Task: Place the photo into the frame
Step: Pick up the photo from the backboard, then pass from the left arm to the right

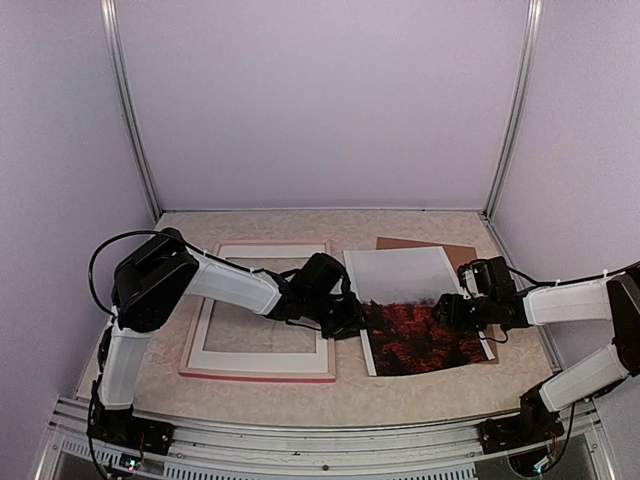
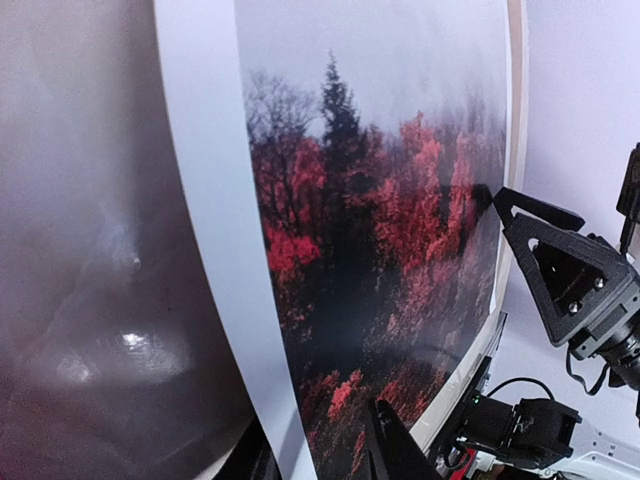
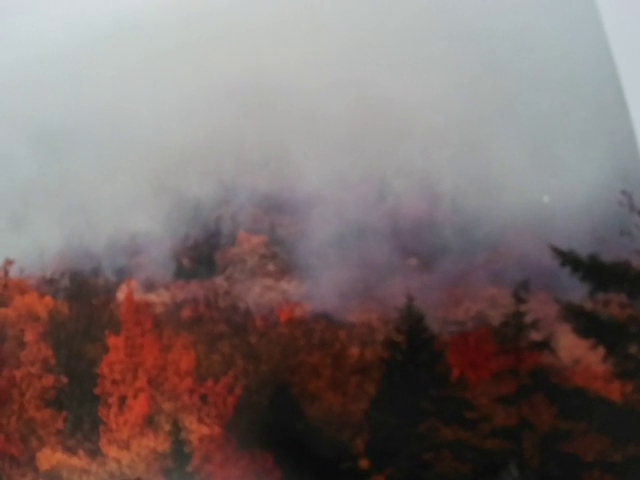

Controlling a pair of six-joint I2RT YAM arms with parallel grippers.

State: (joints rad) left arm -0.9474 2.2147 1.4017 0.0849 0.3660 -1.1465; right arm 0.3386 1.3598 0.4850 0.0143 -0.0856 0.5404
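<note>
Soft, even light fell from overhead, and the pale walls [image 1: 320, 100] took a lilac cast. Shadows were faint, no more than thin dark edges on the table [image 1: 350, 385]. The top view was fairly sharp, though a little grainy. From the left wrist the photo [image 2: 380, 250] showed crisp in its middle, while the surface to its left was a grey-brown smear with two small white glints. The right wrist view was hazy and out of focus throughout, its colours washed.
</note>
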